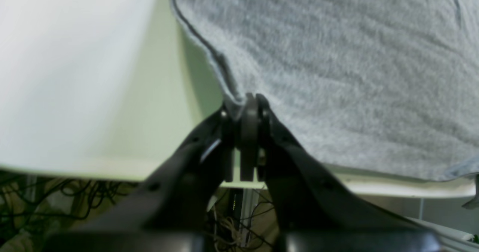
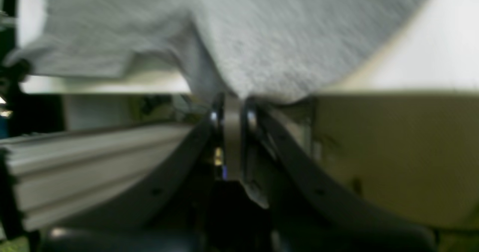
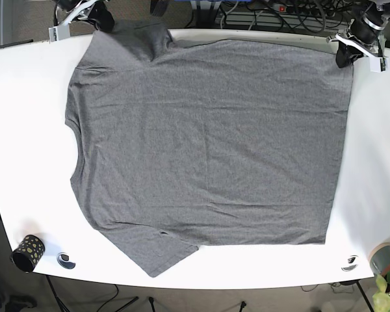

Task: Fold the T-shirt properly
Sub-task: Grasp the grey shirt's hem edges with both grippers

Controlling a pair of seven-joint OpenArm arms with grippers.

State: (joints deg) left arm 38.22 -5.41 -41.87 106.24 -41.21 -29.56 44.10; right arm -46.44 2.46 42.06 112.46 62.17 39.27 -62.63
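I have the grey T-shirt (image 3: 208,143) lying spread flat on the white table (image 3: 26,162), and as far as I can judge no fold has been made yet: the body is open and smooth, both sleeves sit out at the side, one of them bunched right at my right fingers, and the hem runs straight down from my left fingers. The left gripper (image 1: 247,106) has its fingers pinched narrow on the hem corner; in its wrist view a seam edge runs up from the fingertips and cloth fills everything to one side of them, bare table to the other. The right gripper (image 2: 232,98) is likewise closed tight on cloth at the sleeve end, with fabric draping up and away from its tips, though that view is blurred and I cannot say exactly which edge it has. So I read this as the first grasp, both far corners held, with every fold still to do. Well apart from both sets of fingers, along the opposite table edge, sit a small dark speckled cup (image 3: 28,252), a little round dark object (image 3: 66,260), another small round thing (image 3: 350,263) and a grey cylinder (image 3: 385,258) beside a plant (image 3: 389,294). None touches the shirt, but cloth carried over toward that edge could brush them. Cables (image 3: 273,12) hang behind the fingers, off the table.
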